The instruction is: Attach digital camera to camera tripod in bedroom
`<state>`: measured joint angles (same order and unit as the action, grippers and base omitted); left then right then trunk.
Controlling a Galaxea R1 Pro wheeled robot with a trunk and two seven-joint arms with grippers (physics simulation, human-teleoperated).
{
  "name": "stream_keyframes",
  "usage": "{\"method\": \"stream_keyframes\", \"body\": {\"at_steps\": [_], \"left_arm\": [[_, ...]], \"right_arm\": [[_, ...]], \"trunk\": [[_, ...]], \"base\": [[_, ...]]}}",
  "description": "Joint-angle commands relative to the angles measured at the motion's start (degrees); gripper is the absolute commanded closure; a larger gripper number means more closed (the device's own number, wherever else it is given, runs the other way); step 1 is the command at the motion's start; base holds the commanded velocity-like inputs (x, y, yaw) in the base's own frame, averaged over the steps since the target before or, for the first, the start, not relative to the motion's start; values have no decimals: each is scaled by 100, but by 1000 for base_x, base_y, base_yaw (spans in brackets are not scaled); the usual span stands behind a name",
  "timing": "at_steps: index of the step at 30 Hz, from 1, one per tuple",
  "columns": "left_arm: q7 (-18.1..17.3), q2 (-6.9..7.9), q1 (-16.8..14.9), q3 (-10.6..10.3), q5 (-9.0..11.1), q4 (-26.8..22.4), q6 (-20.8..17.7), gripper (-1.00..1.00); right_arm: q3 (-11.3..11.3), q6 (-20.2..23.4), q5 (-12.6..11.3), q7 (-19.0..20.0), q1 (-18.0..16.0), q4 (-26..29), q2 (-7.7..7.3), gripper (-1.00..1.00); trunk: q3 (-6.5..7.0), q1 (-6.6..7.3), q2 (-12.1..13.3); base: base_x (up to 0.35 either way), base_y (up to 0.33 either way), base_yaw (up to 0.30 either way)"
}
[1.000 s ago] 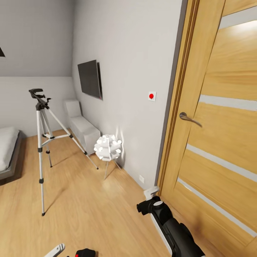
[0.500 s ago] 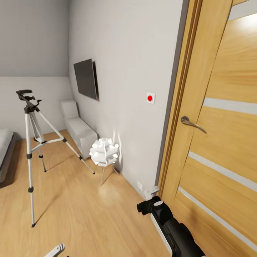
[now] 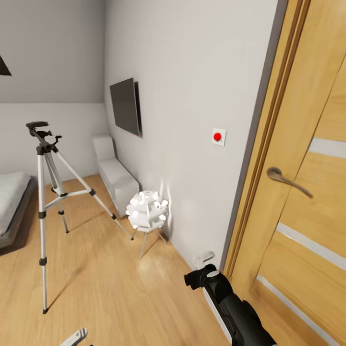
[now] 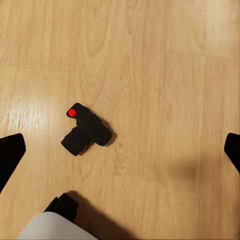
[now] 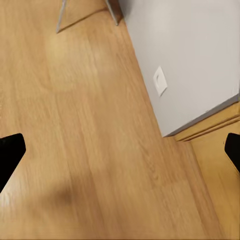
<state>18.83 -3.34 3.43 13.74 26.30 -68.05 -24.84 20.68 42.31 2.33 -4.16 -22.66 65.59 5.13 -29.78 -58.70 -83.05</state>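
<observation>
**Desk:** Where does the camera tripod stand?

**Photographer:** Upright on the light wood floor of the bedroom, at the left of the head view, three silver legs splayed and its black head carrying nothing. A low bed lies just beyond it at the left edge.

**Desk:** And the digital camera?

**Photographer:** It lies on the floor boards beneath the left arm, seen in the left wrist view, its red dot turned upward. It is well apart from the tripod and touches no gripper.

**Desk:** The claws?

**Photographer:** The left gripper is spread wide, its two dark fingertips at opposite edges of the wrist view, the camera lying below and between them, nearer one side. The right gripper is likewise spread, holding nothing, over bare floor beside the wall's skirting, near a white wall socket.

**Desk:** What else frames the scene?

**Photographer:** A black wall-mounted TV on the white wall, a white bench under it, a white spiky floor lamp near the wall, a red-dotted wall switch, and a wooden door with a metal handle at right. The right arm reaches in from the bottom edge.
</observation>
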Motion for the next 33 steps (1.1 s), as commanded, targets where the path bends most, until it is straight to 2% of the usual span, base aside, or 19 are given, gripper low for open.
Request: {"method": "stream_keyframes", "body": {"at_steps": [1,12,33], "left_arm": [[36,-3,1,6,60,-15,-21,-100],[34,0,0,11,63,-15,-21,-100],[29,-1,1,15,68,-15,-21,-100]], "right_arm": [[12,31,22,-13,-4,5,-2,-100],[14,32,22,-12,-2,6,4,-100],[15,32,22,-14,-2,6,6,-100]], "trunk": [[-5,-3,-3],[-5,-3,-3],[-5,-3,-3]], "base": [[261,-179,249],[167,-198,268],[13,-21,279]]}}
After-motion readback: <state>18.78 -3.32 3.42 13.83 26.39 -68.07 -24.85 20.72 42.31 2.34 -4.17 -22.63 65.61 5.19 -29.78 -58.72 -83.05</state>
